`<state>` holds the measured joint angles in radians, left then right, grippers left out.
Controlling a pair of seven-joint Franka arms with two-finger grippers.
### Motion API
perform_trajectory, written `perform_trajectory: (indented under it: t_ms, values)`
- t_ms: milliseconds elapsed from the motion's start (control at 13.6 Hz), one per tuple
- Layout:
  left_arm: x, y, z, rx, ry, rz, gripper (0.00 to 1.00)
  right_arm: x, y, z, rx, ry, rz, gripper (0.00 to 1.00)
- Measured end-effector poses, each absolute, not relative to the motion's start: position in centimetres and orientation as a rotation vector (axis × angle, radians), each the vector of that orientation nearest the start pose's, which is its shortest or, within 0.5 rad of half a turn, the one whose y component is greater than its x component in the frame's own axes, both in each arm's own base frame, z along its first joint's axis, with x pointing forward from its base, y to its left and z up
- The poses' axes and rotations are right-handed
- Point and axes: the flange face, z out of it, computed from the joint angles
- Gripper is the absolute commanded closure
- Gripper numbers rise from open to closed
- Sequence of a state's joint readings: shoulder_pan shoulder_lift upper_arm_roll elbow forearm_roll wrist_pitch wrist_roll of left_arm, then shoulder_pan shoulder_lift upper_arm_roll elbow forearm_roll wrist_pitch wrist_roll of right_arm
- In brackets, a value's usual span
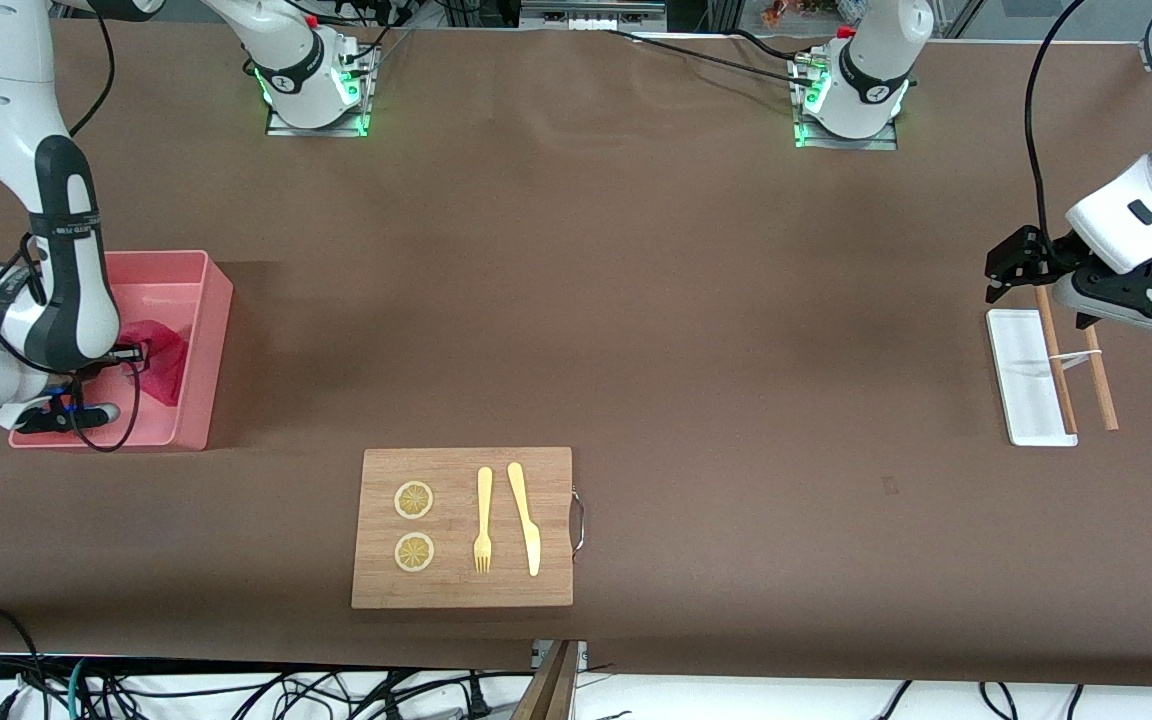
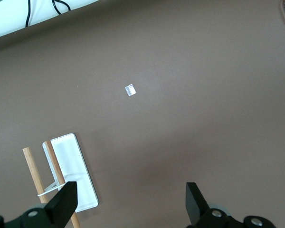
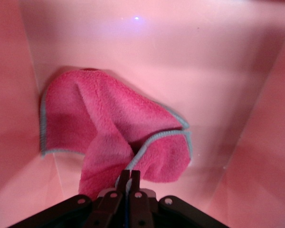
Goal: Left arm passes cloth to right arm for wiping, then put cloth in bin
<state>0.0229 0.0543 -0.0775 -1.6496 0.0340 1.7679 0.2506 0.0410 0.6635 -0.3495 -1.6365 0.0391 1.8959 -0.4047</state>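
The wooden board point(image 1: 463, 527) lies nearest; inside the bin point(image 1: 219, 330), the right gripper point(image 3: 128, 179) pinches the soft, light cloth point(image 3: 109, 128) at 1 edge, while the left gripper point(image 2: 130, 202) waits wide over the white tray point(image 2: 73, 164).

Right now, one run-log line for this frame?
stage: cloth drop-off | right pincer: shut on cloth, inside pink bin | left pincer: open, waiting over white tray

Open brown table point(image 1: 716, 300) lay between the arms; a wooden board point(image 1: 463, 527) blocked six o'clock, the bin point(image 1: 198, 350) nine, a white tray point(image 1: 1026, 375) three.
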Motion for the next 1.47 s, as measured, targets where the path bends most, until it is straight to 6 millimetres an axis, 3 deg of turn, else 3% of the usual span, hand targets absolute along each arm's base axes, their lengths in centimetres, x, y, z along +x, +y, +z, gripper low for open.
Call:
perform_trajectory:
  t_ms: [73, 294, 441, 661, 955, 1249, 1470]
  values:
    - [58.5, -2.7, 57.4, -3.067, 0.479, -0.095, 0.0, 62.1, -17.2, 22.1, -3.125, -0.164, 0.63, 0.0]
    - [58.5, -2.8, 57.3, -3.068, 0.48, -0.094, 0.0, 62.6, -17.6, 22.8, -3.146, -0.162, 0.58, 0.0]
    - [58.5, -2.8, 57.3, -3.068, 0.48, -0.093, 0.0, 63.3, -17.6, 25.4, -3.164, -0.162, 0.51, 0.0]
    - [58.6, -2.8, 57.3, -3.068, 0.48, -0.093, 0.0, 63.8, -17.3, 33.5, -3.159, -0.151, 0.42, 0.0]
    - [58.6, -2.8, 57.3, -3.068, 0.48, -0.092, 0.0, 62.2, -16.1, 44.7, -3.128, -0.161, 0.335, 0.0]
    - [58.6, -2.8, 57.2, -3.068, 0.48, -0.091, 0.0, 60.2, -12.9, 52.1, -3.098, -0.24, 0.24, 0.0]
    - [58.6, -2.8, 57.2, -3.068, 0.48, -0.091, 0.0, 58.9, -10.6, 56.1, -3.105, -0.321, 0.18, 0.0]
